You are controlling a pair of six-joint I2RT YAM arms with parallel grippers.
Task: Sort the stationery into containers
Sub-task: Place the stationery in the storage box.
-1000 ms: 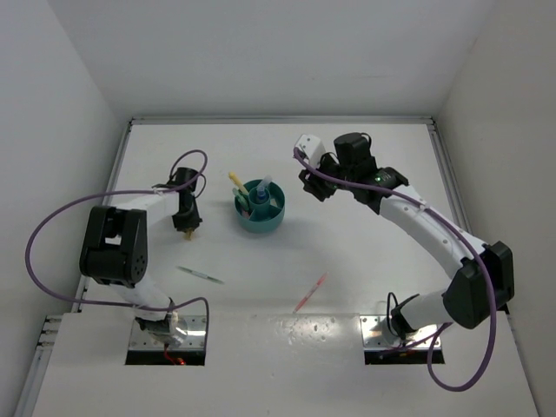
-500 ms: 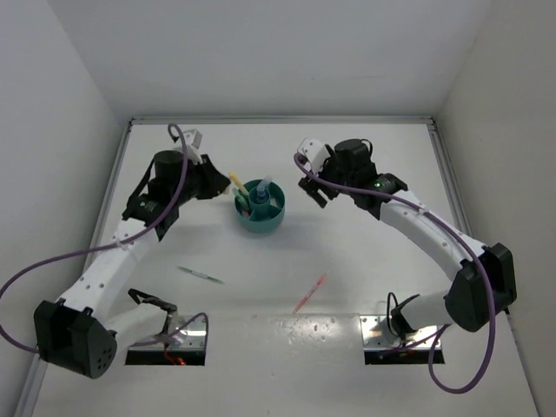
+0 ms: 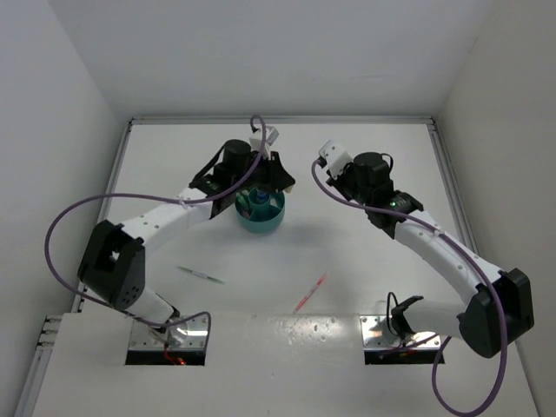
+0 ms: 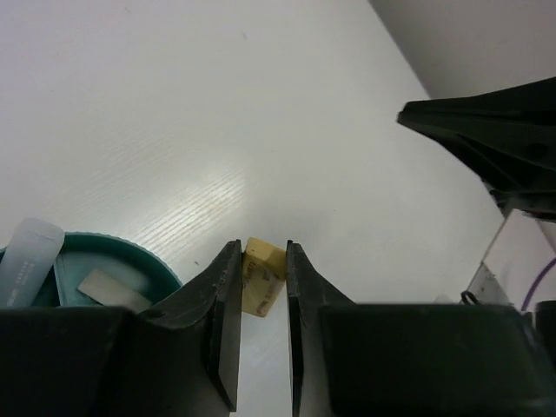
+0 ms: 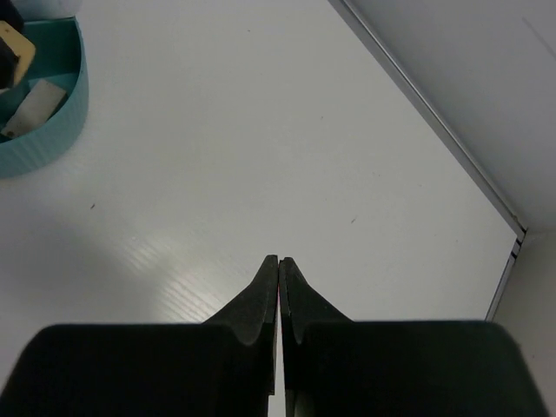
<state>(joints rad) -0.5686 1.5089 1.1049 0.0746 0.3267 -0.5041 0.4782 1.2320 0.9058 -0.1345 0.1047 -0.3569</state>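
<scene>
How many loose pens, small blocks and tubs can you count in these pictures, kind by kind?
Loose pens: 2 (white pen, red pen)
Small blocks: 2 (tan block gripped in the left pincer, grey block inside the tub)
Tubs: 1 (teal tub)
Total: 5

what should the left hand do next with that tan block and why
Probably ease the left hand sideways until the tan block sits over a compartment of the teal tub, then open. The block is pinched between the fingers and, in the wrist view, seems just outside the tub's rim.
</scene>
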